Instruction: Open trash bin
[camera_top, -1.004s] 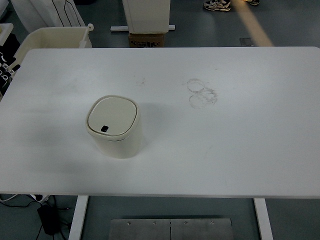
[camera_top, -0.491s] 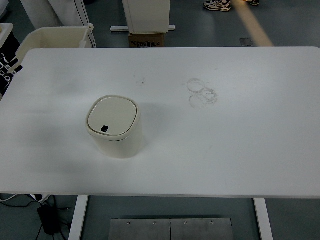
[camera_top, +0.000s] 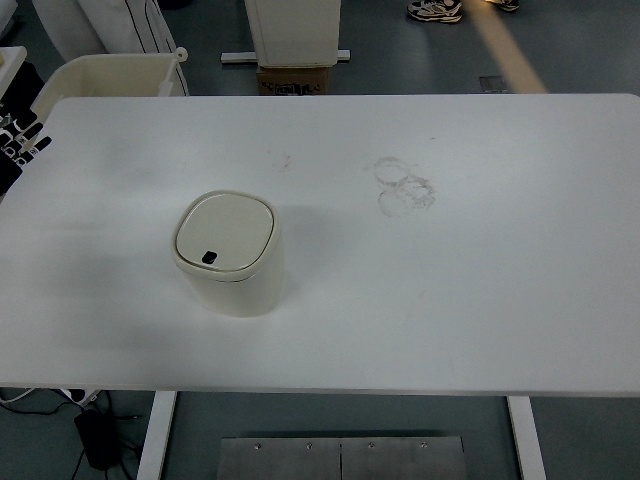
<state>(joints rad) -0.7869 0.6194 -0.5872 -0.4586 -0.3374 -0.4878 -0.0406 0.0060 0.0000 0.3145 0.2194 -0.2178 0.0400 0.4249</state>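
Observation:
A small cream trash bin (camera_top: 229, 253) stands upright on the white table (camera_top: 450, 280), left of the middle. Its rounded square lid (camera_top: 225, 230) is closed, with a small dark button (camera_top: 209, 257) at the lid's near edge. Only my left hand is in view.
Faint ring marks (camera_top: 404, 186) are on the table right of the middle. A cream tub (camera_top: 105, 75) stands on the floor beyond the far left corner. My black-and-white patterned left hand shows at the left edge. A person's shoes (camera_top: 434, 9) are at the top.
My black-and-white patterned left hand at the left edge has shifted a little. The bin has not moved.

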